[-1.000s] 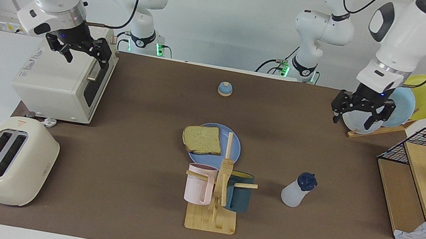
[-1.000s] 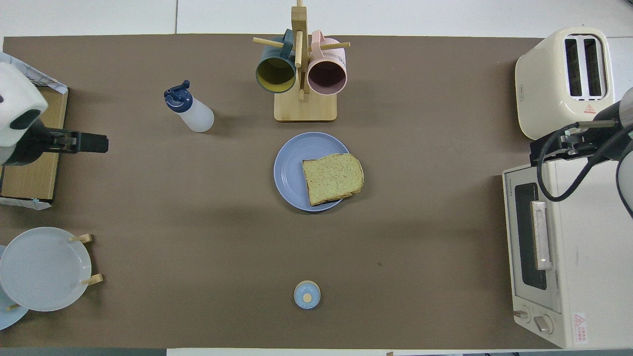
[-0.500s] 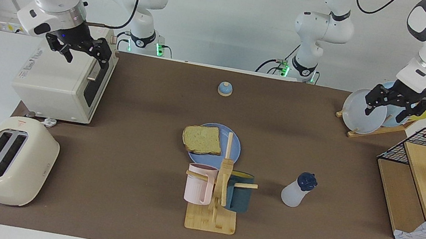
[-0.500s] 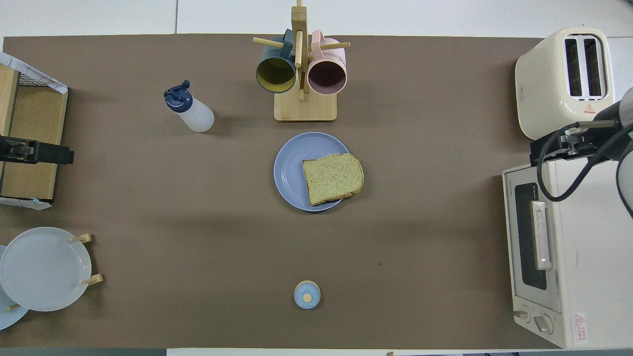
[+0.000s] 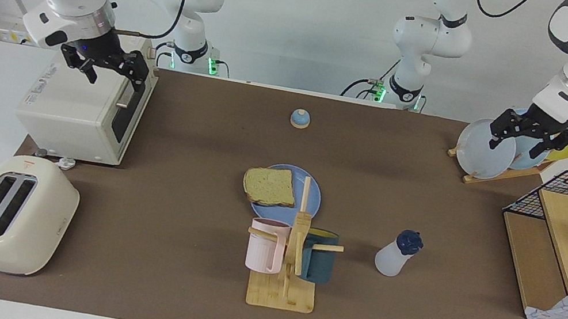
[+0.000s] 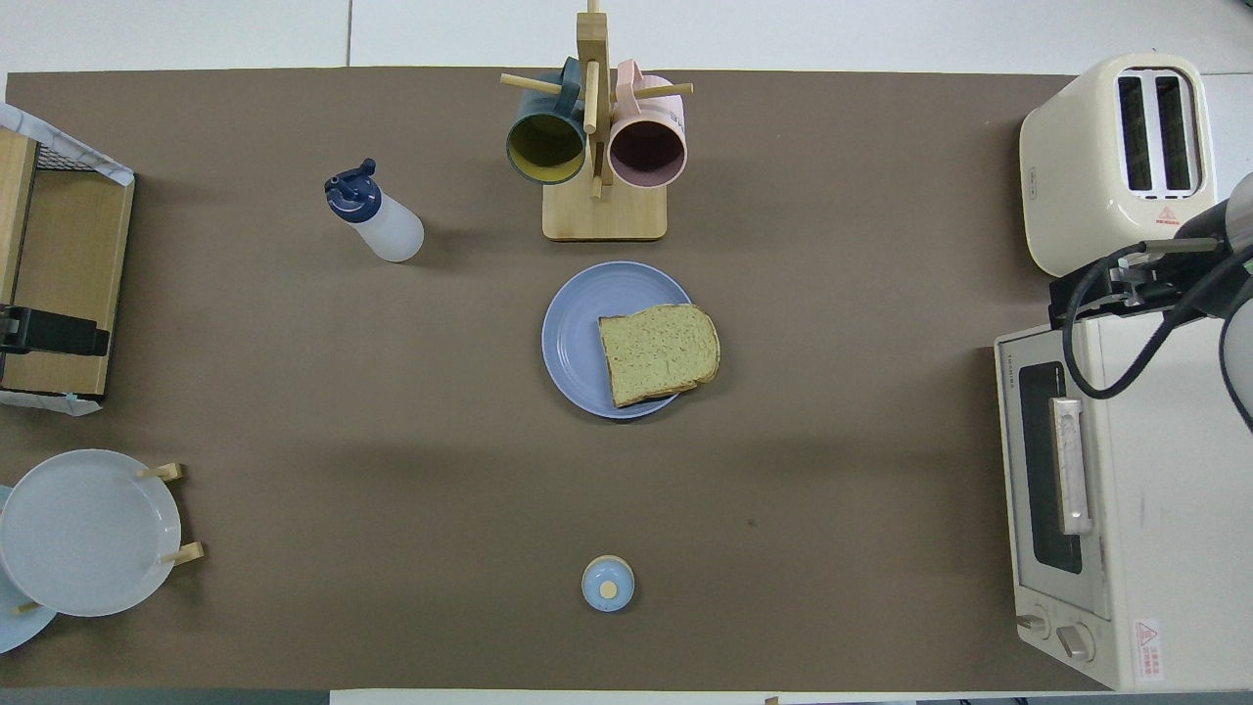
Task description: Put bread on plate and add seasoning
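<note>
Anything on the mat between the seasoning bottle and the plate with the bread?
Nothing: bare mat between the seasoning bottle and the plate, clearest in the overhead view.

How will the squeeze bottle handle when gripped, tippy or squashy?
The bottle looks like thin translucent plastic, so it would probably give under the fingers. It stands tall on a small base with a heavier-looking navy cap, so a sideways push may tip it. Lying down, the round body would likely roll.

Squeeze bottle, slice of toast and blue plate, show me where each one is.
squeeze bottle [image 5: 393,259]: facing view, on its translucent white body.
slice of toast [image 6: 656,352]: overhead view, middle of its speckled face.
blue plate [image 6: 573,333]: overhead view, bare part beside the toast.
</note>
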